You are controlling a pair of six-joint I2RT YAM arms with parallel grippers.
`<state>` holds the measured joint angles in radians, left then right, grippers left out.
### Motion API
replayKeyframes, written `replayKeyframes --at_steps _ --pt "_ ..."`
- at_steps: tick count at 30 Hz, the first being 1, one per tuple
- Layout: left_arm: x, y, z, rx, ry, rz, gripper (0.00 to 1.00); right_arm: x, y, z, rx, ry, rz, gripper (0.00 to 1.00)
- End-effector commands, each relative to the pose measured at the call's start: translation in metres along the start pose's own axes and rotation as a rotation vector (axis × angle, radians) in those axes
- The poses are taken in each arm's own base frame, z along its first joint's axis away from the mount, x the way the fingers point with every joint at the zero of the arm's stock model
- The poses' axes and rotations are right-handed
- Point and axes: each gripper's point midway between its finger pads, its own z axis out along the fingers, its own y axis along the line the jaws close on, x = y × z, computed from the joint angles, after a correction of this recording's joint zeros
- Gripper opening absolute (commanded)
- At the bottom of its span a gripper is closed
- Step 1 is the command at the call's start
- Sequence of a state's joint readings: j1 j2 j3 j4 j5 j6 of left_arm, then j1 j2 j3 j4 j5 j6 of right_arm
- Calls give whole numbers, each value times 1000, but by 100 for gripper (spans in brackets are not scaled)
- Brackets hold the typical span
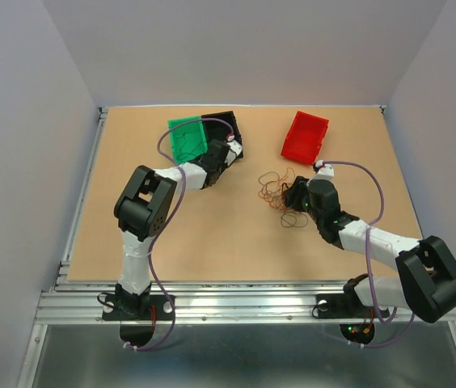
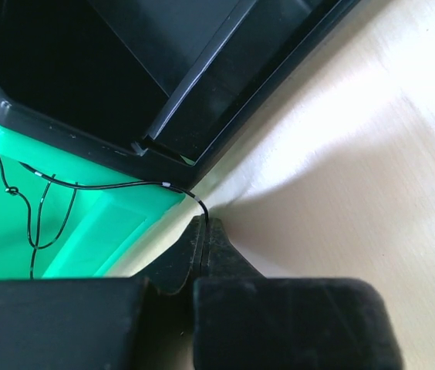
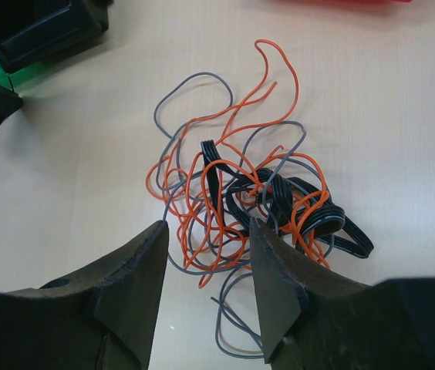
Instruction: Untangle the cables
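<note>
The cables (image 1: 275, 187) lie in one tangle on the table, right of centre. In the right wrist view they are orange, grey and flat black strands (image 3: 241, 193) looped through each other. My right gripper (image 3: 208, 227) is open, its fingertips just at the near edge of the tangle, holding nothing; it also shows from above (image 1: 291, 194). My left gripper (image 2: 204, 230) is shut on a thin black wire (image 2: 109, 186) that trails left over the green bin (image 2: 1, 231). From above, the left gripper (image 1: 230, 152) sits beside the bins.
A green bin (image 1: 186, 137) and a black bin (image 1: 224, 125) stand together at the back centre-left; the black bin's edge (image 2: 86, 62) overlaps the green one. A red bin (image 1: 305, 136) stands behind the tangle. Metal rails edge the table.
</note>
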<state>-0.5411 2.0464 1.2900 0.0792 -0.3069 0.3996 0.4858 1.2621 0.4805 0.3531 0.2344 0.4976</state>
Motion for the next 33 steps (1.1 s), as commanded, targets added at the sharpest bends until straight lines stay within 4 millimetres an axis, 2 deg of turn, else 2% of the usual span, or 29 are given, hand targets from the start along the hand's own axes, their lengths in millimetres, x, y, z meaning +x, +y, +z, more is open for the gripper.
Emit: replayKeyframes --at_steps 1,6,7,10,11,12,13,14,15,16,19,24,25,27,28,29,30,33 --pt "-25 18 -23 7 -58 -40 0 -11 7 -3 -32 -50 12 52" --pt "-48 28 -47 101 -105 -83 0 -10 8 -1 -33 -46 11 52" --pt "-59 35 -52 104 -129 -101 0 -9 8 -1 -34 -42 9 52" --pt "-64 48 -52 103 -133 -116 0 -8 8 -1 -35 -40 10 52" --pt "-73 56 -53 92 -150 -127 0 -8 8 -1 -34 -40 8 52" --pt "-69 61 -47 103 -135 -141 0 -8 8 -1 -35 -40 8 52" --pt "-79 68 -48 110 -156 -152 0 -8 8 -2 -36 -41 8 52" --pt "-79 72 -45 118 -154 -161 0 -9 8 -2 -37 -42 7 52" --pt "-74 76 -39 133 -136 -177 0 -9 8 -2 -35 -43 7 52" --pt "-81 85 -39 124 -150 -188 0 -9 7 -2 -34 -42 5 52" --pt "-82 104 -32 100 -150 -219 0 -9 8 -2 -36 -42 6 52" --pt "-81 122 -17 38 -118 -229 0 -8 8 -1 -35 -40 5 52" --pt "-74 117 -4 45 -89 -223 0 -9 8 -1 -36 -41 4 52" --pt "-80 122 2 28 -86 -225 0 -8 8 -1 -36 -39 3 52" --pt "-72 117 12 31 -57 -221 0 -9 8 -1 -36 -41 4 52" --pt "-74 119 15 23 -58 -223 0 -9 8 -1 -36 -42 6 52" --pt "-67 118 22 10 -33 -223 0 -9 8 -2 -36 -42 6 52" --pt "-62 123 28 -17 -10 -230 0 -9 10 -1 -42 -39 6 52"
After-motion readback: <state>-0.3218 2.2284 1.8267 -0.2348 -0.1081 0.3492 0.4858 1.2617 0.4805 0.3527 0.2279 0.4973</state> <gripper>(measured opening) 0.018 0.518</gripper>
